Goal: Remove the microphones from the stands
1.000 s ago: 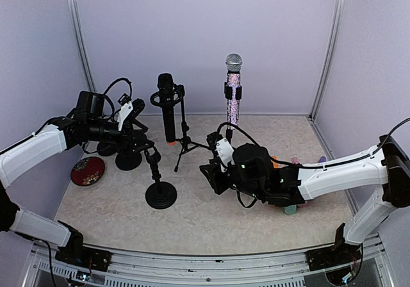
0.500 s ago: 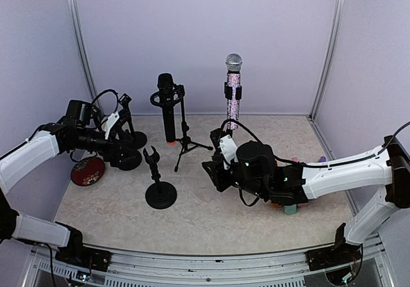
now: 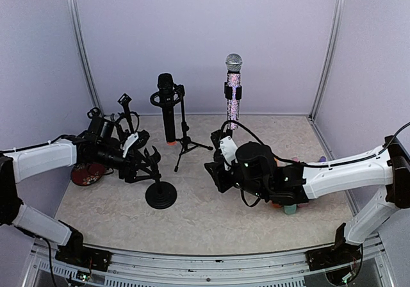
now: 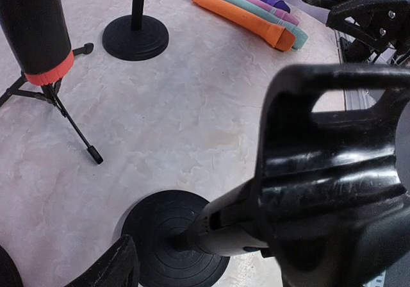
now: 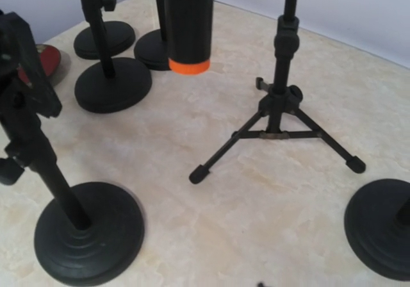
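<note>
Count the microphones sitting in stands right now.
2. A black microphone with an orange ring hangs in the tripod stand at the centre back. A glittery microphone with a silver head stands clipped upright to its right. More could be hidden from view.

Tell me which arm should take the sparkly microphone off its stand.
Right, probably: the right claw sits in front of the sparkly microphone; the left claw is over by the empty stand.

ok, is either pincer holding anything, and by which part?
Right pincer: nothing. Left pincer is right at the empty stand's clip; it is still open and not gripping it.
</note>
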